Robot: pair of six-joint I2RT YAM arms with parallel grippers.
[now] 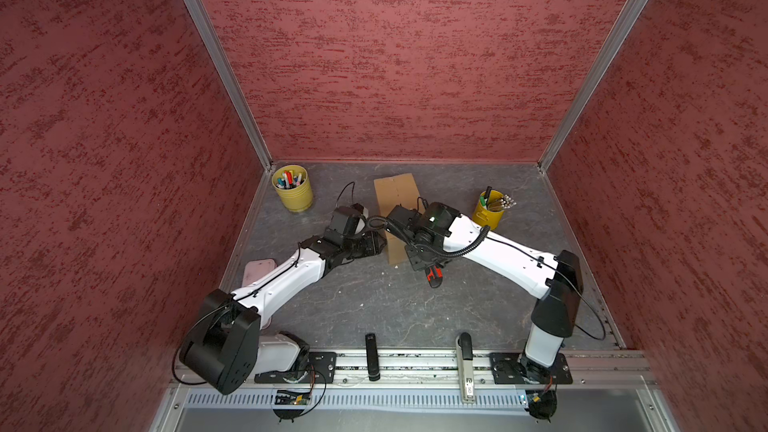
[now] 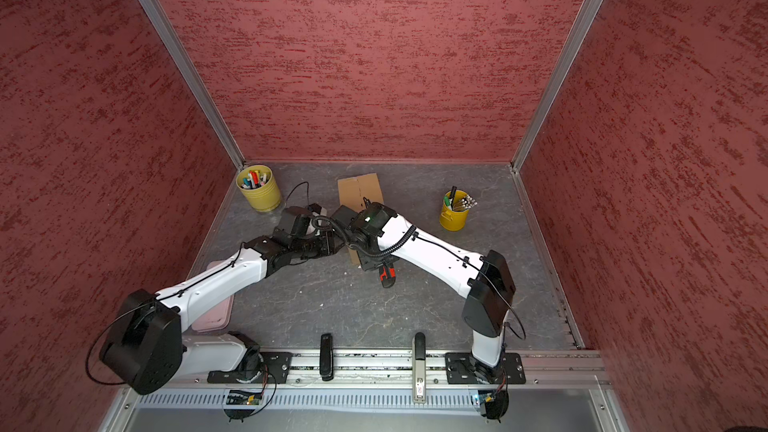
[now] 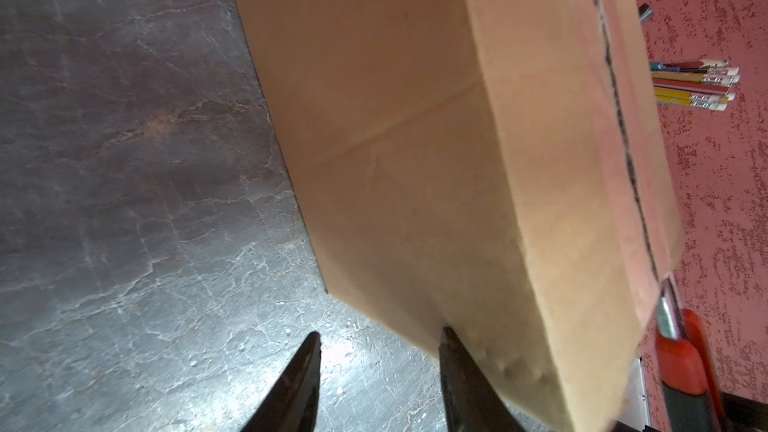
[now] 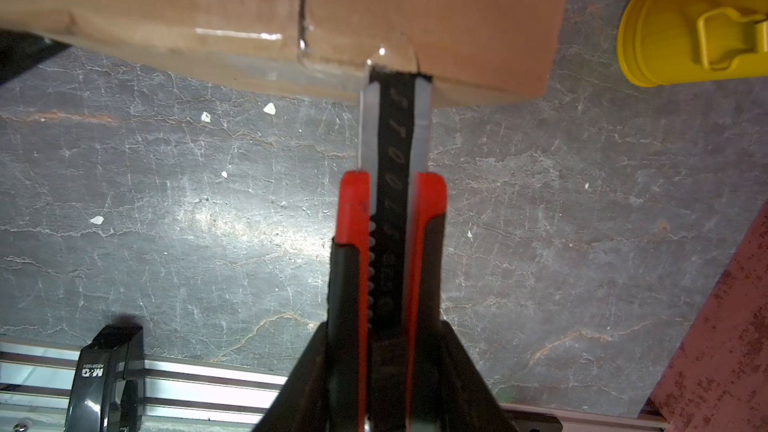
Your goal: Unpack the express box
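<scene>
Express box (image 1: pixel 395 193): centre-far on desk (image 1: pixel 374 309), flaps shut, seam taped. Right jaws clamped on knife (image 4: pixel 390 243), blade at near-end tape (image 4: pixel 249 35). Left jaws apart, one tip touching box side. Slitting apparently begun; opening, emptying remain.

Plain brown oblong express box (image 1: pixel 395 197), top flaps closed, flat, centre rear.

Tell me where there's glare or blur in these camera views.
Left wrist view: the express box smears soft at its nearest corner, and glare whitens the table. Right wrist view: the clear tape on the box glints; the utility knife looks fairly sharp. Both top views: even, soft light.
</scene>
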